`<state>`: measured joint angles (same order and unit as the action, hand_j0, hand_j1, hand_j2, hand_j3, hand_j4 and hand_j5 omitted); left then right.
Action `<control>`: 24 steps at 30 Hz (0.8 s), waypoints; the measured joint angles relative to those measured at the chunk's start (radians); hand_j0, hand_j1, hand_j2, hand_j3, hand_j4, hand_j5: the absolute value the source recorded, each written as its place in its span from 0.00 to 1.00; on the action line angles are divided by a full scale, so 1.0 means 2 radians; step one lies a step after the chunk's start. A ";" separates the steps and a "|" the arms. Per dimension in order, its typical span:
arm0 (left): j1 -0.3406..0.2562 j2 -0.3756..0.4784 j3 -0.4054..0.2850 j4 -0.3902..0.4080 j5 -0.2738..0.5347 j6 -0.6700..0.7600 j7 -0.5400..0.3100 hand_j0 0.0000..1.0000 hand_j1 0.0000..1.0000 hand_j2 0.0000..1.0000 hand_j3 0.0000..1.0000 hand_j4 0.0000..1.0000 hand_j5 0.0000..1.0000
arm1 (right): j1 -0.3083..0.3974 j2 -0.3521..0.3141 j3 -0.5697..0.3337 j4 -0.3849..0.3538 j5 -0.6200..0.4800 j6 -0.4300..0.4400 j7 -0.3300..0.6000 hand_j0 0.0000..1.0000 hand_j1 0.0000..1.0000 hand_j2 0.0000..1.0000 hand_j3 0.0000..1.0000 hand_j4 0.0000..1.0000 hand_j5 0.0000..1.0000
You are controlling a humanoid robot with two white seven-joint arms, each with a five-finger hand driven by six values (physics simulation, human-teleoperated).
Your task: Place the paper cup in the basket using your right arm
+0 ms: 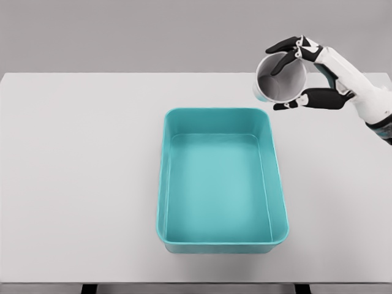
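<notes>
Right hand [309,70] clamped on cup [280,78] at the table's [79,171] 2 o'clock, raised just past the basket's [165,184] 1 o'clock corner, cup tipped on its side, mouth toward camera, long axis running toward 8 o'clock

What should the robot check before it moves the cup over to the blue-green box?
1. Right robot hand grips the paper cup: ok, fingers wrap around it.
2. Cup lifted off the table: ok.
3. Basket has nothing inside: ok.
4. Cup above the basket: not ok, it hangs beyond the far right corner.
5. Cup upright: not ok, its mouth tilts toward the camera.
6. Left arm out of the way: ok, it is not in view.
</notes>
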<state>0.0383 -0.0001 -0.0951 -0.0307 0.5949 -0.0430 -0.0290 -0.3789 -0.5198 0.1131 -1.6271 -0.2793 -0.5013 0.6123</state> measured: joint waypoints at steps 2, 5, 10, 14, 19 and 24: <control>0.000 0.000 0.000 0.000 0.000 0.000 0.000 1.00 1.00 1.00 1.00 1.00 1.00 | 0.001 0.001 0.013 -0.010 0.001 -0.007 0.000 0.47 0.47 0.47 0.47 0.47 0.47; 0.000 0.000 0.000 0.000 0.000 0.000 0.000 1.00 1.00 1.00 1.00 1.00 1.00 | -0.001 0.001 0.033 -0.018 0.001 -0.022 0.000 0.49 0.49 0.49 0.49 0.49 0.49; 0.000 0.000 0.000 0.000 0.000 0.000 0.000 1.00 1.00 1.00 1.00 1.00 1.00 | -0.003 -0.001 0.055 -0.026 0.001 -0.040 0.000 0.50 0.50 0.50 0.50 0.50 0.50; 0.000 0.000 0.000 0.000 0.000 0.000 0.000 1.00 1.00 1.00 1.00 1.00 1.00 | 0.002 -0.003 0.059 -0.027 0.002 -0.046 0.000 0.80 0.80 0.80 0.80 0.80 0.80; 0.000 0.000 0.000 0.000 0.000 0.000 0.000 1.00 1.00 1.00 1.00 1.00 1.00 | 0.003 -0.003 0.058 -0.028 0.013 -0.047 0.000 0.90 0.90 0.90 0.90 0.90 0.90; 0.000 0.000 0.000 0.000 0.000 0.000 0.000 1.00 1.00 1.00 1.00 1.00 1.00 | -0.003 -0.003 0.060 -0.028 0.019 -0.051 0.000 0.90 0.90 0.90 0.90 0.90 0.90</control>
<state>0.0383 0.0000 -0.0951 -0.0307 0.5948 -0.0430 -0.0290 -0.3850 -0.5248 0.2340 -1.6832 -0.2421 -0.6029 0.6114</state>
